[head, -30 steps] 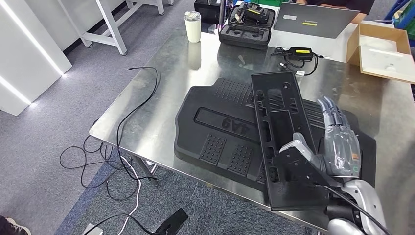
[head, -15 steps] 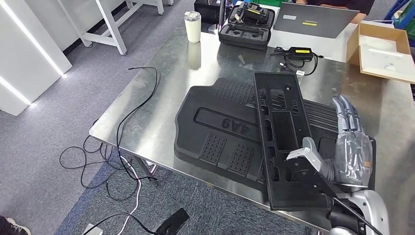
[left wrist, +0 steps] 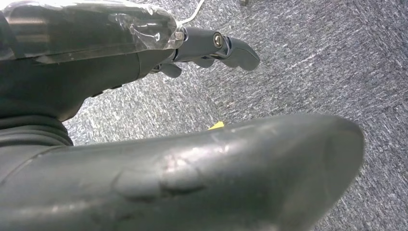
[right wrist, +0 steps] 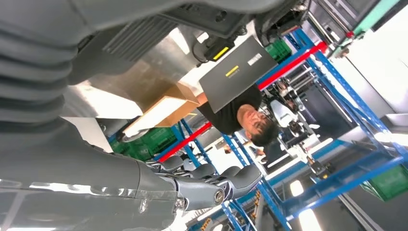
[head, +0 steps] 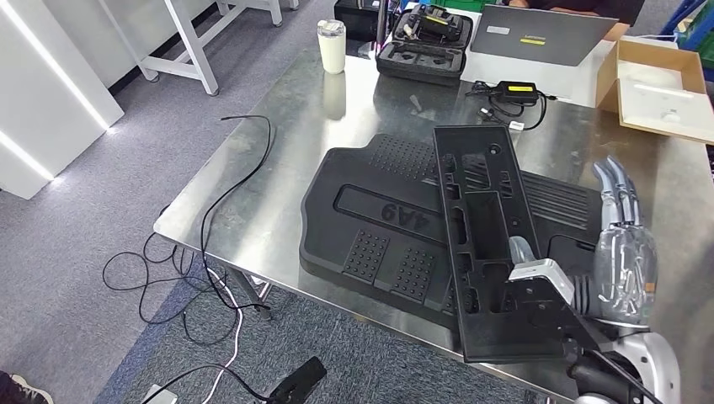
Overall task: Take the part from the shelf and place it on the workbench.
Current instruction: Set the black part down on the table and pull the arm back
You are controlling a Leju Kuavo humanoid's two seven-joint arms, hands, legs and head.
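Note:
A long black plastic part (head: 484, 219) lies flat on the steel workbench (head: 278, 177), partly on top of a large black moulded panel (head: 379, 227) marked 4A9. Its near end sticks out over the bench's front edge. My right hand (head: 619, 269) is beside that near end, on the right. Its fingers (head: 619, 189) are stretched out and apart from the part, while the thumb (head: 539, 273) reaches over the part's near end. In the right wrist view the right hand (right wrist: 144, 187) holds nothing. My left hand (left wrist: 144, 48) hangs over grey carpet, empty.
At the back of the bench stand a white cup (head: 332, 45), a black case (head: 423, 46), a laptop (head: 539, 34), a charger (head: 516, 91) and a cardboard box (head: 661, 80). A black cable (head: 244, 160) drapes off the left edge to the floor. A person (right wrist: 240, 115) is behind the bench.
My right hand has drawn off to the right, its fingers leaving the long part, which stays lying on the panel, barely shifted.

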